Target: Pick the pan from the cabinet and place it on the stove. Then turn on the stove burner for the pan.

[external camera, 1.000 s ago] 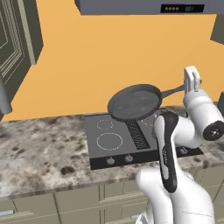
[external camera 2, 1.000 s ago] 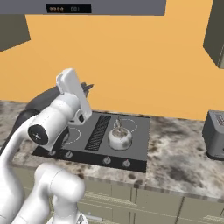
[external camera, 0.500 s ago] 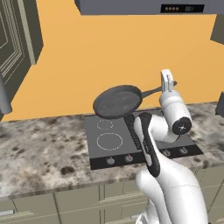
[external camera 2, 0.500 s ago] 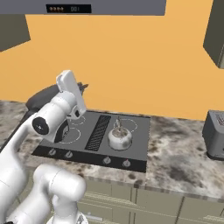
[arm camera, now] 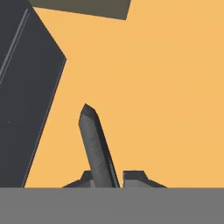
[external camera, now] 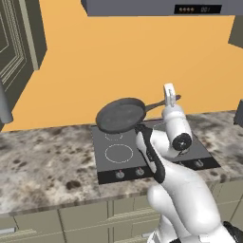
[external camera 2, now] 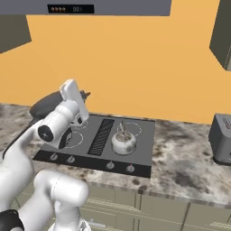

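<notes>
The dark round pan (external camera: pixel 121 115) hangs tilted in the air over the rear left of the black stove (external camera: pixel 107 166). Its long handle (external camera: pixel 155 105) runs right into my gripper (external camera: pixel 172 98), which is shut on it. In the hand view the handle (arm camera: pixel 94 140) rises between my two fingertips (arm camera: pixel 135 176). From the right, the pan (external camera 2: pixel 44 104) shows behind my forearm, with the gripper (external camera 2: pixel 84 95) at its handle end. A small burner ring (external camera: pixel 114 137) peeks out under the pan's near rim, with a larger ring (external camera: pixel 118 153) in front. The grey wall cabinet (external camera: pixel 19 52) stands at the far left.
A silver kettle (external camera 2: pixel 123 142) sits on the stove's right half, beside the ribbed grille (external camera 2: pixel 101 135). Knobs (external camera: pixel 120 174) line the stove's front edge. A toaster (external camera 2: pixel 222 140) stands on the speckled counter (external camera: pixel 42 161) to the right. A range hood (external camera: pixel 156 7) hangs overhead.
The arm has swung left and slightly down, carrying the pan from above the stove's middle toward its rear left. The grip on the handle is unchanged.
</notes>
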Tool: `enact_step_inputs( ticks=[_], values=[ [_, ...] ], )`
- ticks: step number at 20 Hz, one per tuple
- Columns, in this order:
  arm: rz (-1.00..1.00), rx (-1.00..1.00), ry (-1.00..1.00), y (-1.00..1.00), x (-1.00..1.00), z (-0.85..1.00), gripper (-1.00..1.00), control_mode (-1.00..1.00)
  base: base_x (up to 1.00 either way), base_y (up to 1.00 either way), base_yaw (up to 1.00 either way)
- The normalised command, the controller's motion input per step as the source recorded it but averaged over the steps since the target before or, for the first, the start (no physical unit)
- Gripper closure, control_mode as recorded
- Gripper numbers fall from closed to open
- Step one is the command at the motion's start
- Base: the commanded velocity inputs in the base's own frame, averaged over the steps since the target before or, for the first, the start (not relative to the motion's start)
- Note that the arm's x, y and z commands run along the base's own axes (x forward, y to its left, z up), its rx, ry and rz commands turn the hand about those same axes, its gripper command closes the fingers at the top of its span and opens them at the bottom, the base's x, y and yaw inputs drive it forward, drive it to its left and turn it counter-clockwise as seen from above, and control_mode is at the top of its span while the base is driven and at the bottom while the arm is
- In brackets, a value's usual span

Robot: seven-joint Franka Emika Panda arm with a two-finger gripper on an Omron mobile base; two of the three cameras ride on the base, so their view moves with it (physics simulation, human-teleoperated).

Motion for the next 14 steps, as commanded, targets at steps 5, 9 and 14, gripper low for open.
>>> enact_step_inputs(
  ticks=[5, 9, 14],
  values=[
    [-0.06, 0.00, 0.05, 0.00, 0.22, -0.39, 1.00, -1.00, 0.00, 0.00, 0.00],
    [-0.09, 0.00, 0.10, 0.00, 0.11, -0.43, 1.00, -1.00, 0.00, 0.00, 0.00],
    [-0.09, 0.00, 0.13, 0.00, 0.17, -0.37, 1.00, -1.00, 0.00, 0.00, 0.00]
  ],
)
